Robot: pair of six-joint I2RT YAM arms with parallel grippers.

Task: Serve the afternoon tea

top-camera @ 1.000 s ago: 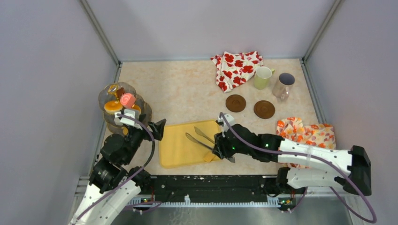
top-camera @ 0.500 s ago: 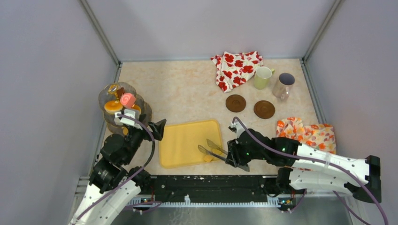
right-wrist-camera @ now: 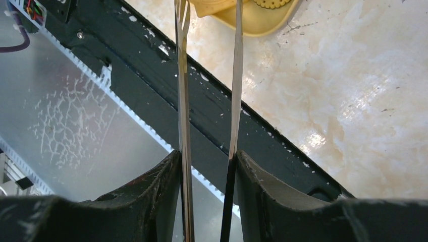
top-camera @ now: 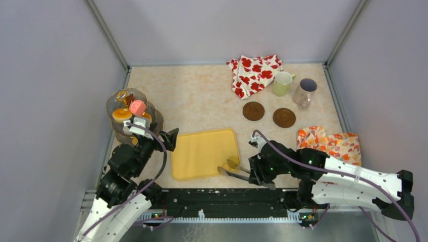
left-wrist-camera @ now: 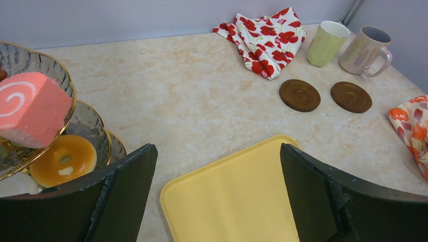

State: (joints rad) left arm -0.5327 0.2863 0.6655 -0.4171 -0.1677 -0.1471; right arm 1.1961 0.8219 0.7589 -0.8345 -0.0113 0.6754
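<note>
Seen from above, a marbled bench (top-camera: 202, 96) has two robot arms at its near edge. The right pincer (top-camera: 256, 169) is only part closed on the handle end of long metal tongs (top-camera: 234, 174). The two blades of the tongs reach left to the near right corner of a yellow tray (top-camera: 202, 154). A small round yellowish thing, probably a toy biscuit (top-camera: 233, 162), lies at the blade tips on that corner. The wrist view shows only its edge, so it is unclear whether the blades grip it.

The left pincer (left-wrist-camera: 217, 196) is spread wide and holds nothing. It hovers at the tray's left side, just beside a glass tiered stand (left-wrist-camera: 93, 126) that carries a pink swirl roll (left-wrist-camera: 28, 113) and an orange ring-shaped sweet (left-wrist-camera: 63, 160). A pale-yellow mug (top-camera: 282, 83) and a greyish mug (top-camera: 305, 91) stand at the far right, well apart from both pincers and near two brown coasters (top-camera: 253, 111).

The sweets look small and light, perhaps smooth, so they are likely to slip or roll. They are best squeezed gently across their flat sides. The mugs look stiff and heavier, and are best taken by the rim or handle.
</note>
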